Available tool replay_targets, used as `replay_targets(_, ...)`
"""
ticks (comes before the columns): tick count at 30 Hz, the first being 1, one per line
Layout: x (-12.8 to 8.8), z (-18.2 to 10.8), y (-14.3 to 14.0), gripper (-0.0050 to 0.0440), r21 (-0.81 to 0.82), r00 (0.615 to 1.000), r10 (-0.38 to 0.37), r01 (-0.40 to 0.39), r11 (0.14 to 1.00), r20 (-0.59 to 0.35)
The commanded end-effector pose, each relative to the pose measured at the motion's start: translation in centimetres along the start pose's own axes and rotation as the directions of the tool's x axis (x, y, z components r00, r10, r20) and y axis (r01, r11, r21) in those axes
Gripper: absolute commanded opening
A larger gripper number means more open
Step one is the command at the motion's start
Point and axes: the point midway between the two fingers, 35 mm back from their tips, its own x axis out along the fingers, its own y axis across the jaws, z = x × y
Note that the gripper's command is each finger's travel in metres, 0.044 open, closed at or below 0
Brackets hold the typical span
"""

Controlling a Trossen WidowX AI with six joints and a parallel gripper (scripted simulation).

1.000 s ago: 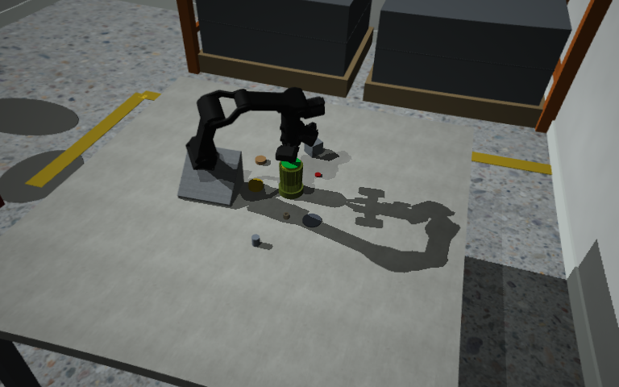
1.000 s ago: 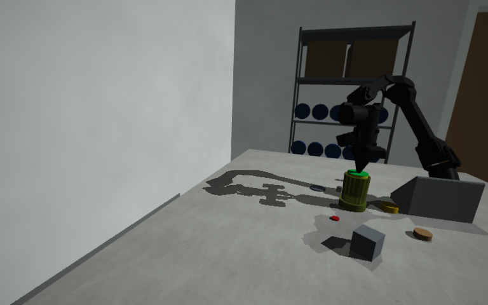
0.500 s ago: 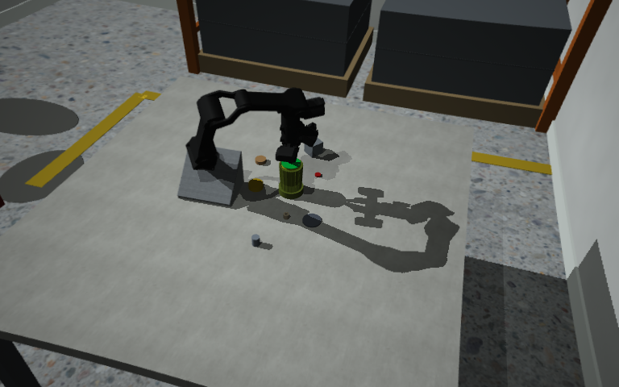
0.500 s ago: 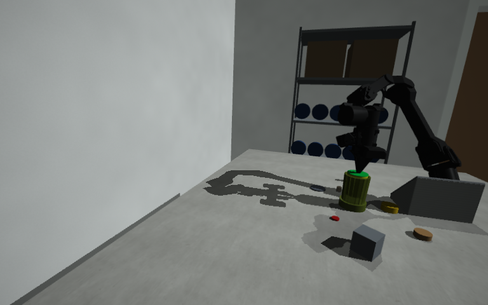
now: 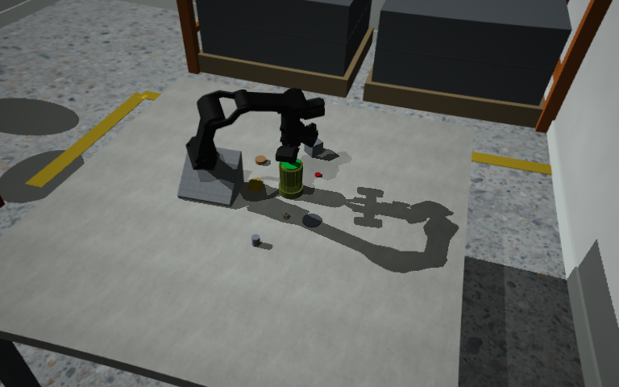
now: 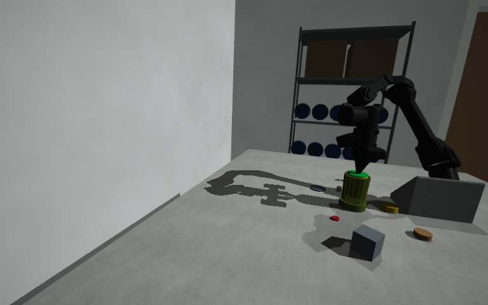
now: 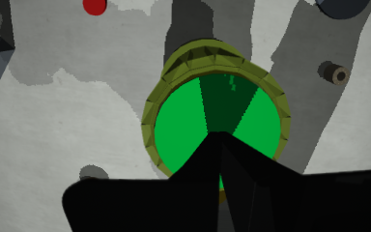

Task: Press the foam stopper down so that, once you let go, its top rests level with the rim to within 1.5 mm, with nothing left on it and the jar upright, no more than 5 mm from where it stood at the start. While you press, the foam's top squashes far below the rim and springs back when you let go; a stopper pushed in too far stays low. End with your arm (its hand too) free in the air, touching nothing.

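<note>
An olive ribbed jar [image 5: 290,182] [image 6: 354,192] [image 7: 159,89] stands upright on the table next to the arm's grey base block. A bright green foam stopper [image 5: 292,164] [image 6: 362,175] [image 7: 179,128] fills its mouth, its top about at the rim. My gripper [image 5: 287,158] [image 6: 359,169] [image 7: 217,140] is shut with nothing between the fingers. It points straight down over the middle of the stopper, its tip at the foam's top surface. The fingers hide the near part of the stopper in the wrist view.
Small items lie around the jar: a red button [image 5: 317,174] [image 6: 335,218] [image 7: 95,6], a grey cube [image 5: 313,147] [image 6: 366,241], a tan disc [image 5: 260,159] [image 6: 422,233], a yellow ring [image 5: 255,185] [image 6: 389,207], a dark disc [image 5: 312,220] [image 6: 317,188], a small nut [image 5: 286,215] [image 7: 336,74], and a grey cylinder [image 5: 255,239].
</note>
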Motion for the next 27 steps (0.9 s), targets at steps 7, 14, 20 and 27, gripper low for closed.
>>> replay_targets(7,0.18,-0.14,-0.08,0.0000,-0.007,1.000,-0.003,0.003,1.000,-0.004)
replay_targets(14,0.26,-0.14,-0.08,0.0000,-0.007,1.000,-0.003,0.003,1.000,-0.004)
replay_targets(20,0.33,-0.14,-0.08,0.0000,-0.007,1.000,-0.003,0.003,1.000,-0.004)
replay_targets(27,0.39,-0.15,-0.09,0.0000,-0.007,1.000,-0.003,0.003,1.000,-0.004)
